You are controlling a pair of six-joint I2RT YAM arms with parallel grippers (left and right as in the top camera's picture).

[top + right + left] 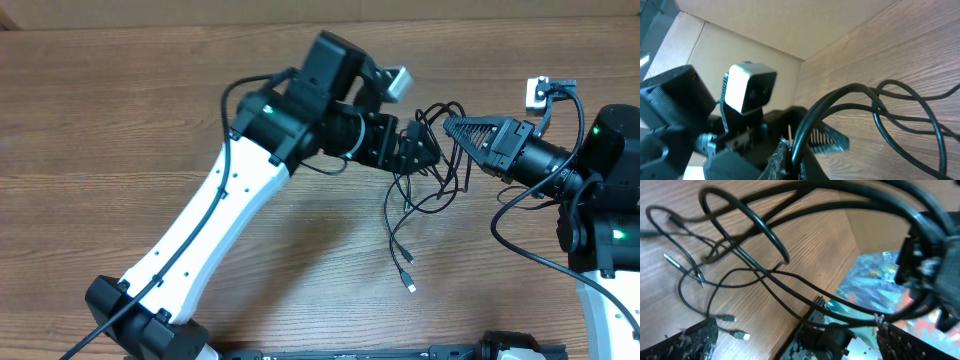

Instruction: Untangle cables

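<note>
Overhead shows the right claw [449, 125] pinching the cables [388, 215], the left claw [428, 152] spread wide just beside it.

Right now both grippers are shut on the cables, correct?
No. Only the right gripper is shut on the cables. The left gripper is open: the left wrist view shows its fingers wide apart, with cables crossing the gap between them.
</note>
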